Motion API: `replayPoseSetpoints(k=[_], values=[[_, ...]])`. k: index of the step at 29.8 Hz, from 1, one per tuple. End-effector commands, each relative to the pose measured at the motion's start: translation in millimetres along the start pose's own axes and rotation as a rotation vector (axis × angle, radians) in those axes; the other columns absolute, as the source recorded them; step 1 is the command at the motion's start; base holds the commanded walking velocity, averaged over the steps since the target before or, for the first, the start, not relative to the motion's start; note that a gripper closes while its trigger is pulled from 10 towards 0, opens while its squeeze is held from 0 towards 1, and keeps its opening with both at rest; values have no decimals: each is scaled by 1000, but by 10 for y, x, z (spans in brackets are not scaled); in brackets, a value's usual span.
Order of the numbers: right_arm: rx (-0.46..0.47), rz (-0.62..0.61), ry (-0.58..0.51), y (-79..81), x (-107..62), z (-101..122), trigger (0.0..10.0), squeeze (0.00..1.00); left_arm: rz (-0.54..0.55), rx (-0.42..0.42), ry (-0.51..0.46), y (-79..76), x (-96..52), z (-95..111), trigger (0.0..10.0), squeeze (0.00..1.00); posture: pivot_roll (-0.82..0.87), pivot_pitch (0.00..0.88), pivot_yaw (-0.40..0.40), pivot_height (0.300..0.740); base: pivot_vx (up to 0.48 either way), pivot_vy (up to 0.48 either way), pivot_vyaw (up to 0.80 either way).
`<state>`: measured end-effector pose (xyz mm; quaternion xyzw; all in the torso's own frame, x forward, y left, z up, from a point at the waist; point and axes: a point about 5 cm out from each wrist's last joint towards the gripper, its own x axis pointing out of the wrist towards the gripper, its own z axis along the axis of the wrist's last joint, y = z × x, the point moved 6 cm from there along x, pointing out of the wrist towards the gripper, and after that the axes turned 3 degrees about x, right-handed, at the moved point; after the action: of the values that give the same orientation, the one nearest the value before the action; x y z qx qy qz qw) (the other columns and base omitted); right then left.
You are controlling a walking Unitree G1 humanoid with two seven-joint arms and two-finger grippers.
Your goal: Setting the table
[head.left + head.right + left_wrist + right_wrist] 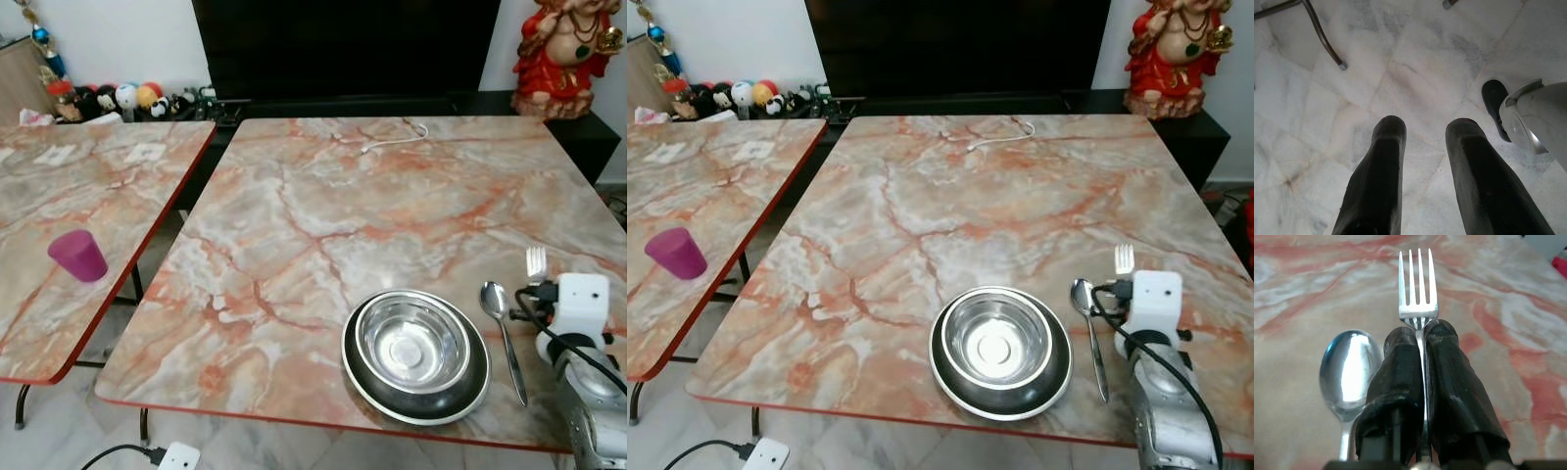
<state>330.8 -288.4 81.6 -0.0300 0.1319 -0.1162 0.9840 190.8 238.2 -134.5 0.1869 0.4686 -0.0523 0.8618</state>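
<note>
In the left eye view, a marble-patterned tabletop (323, 245) with a red edge takes up the middle of the frame. At lower centre-right a steel bowl (411, 345) sits inside a dark plate (364, 380). Just right of the plate lies a spoon (502, 333), bowl end pointing up the frame. At the lower right edge the right end effector (539, 279) reaches in behind its white wrist housing, and the tines of a fork (536, 260) stick out above it, just beside the spoon. A white cable (392, 137) lies near the far edge of the tabletop. At the left, a second tabletop (88, 196) carries a purple cup (78, 256). A red figurine (563, 49) stands at upper right, and a row of small colourful balls (127, 96) at upper left.

The right eye view shows the same layout, with the left end effector's white wrist housing above the floor at the bottom left.

In the left wrist view, the left end effector (1422, 132) hangs over a pale marble floor (1376, 83), its two black fingers (1381, 171) parted with nothing between them. A dark table leg (1322, 39) crosses the upper left.

In the right wrist view, the right end effector's fingers are clamped on the fork's neck at frame centre, tines pointing to the top. The spoon lies on the tabletop at lower left, just beside the fingers.
</note>
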Motion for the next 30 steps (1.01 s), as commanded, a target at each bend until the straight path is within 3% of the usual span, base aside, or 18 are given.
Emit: replayPoseSetpoints(k=[1, 14, 24, 28, 30], values=[[14, 5, 4, 15, 26, 30, 10000, 0, 7, -3, 18, 38, -10, -53, 10000, 0, -31, 10, 60, 740, 0, 0, 0], [-18, -19, 78, -170, 43, -115, 10000, 0, 1, 2, 11, 49, -6, -26, 10000, 0, -32, 15, 68, 740, 0, 0, 0], [-51, -16, 103, -180, 64, -192, 10000, 0, 2, 8, 8, 69, -7, -17, 10000, 0, -26, 17, 70, 740, 0, 0, 0], [14, 9, 92, -97, 66, -200, 10000, 0, 1, 10, 6, 70, -7, -15, 10000, 0, -24, 18, 72, 740, 0, 0, 0], [0, 10, 99, -76, 57, -226, 10000, 0, 2, 10, 5, 69, -6, -10, 10000, 0, -23, 23, 72, 740, 0, 0, 0]])
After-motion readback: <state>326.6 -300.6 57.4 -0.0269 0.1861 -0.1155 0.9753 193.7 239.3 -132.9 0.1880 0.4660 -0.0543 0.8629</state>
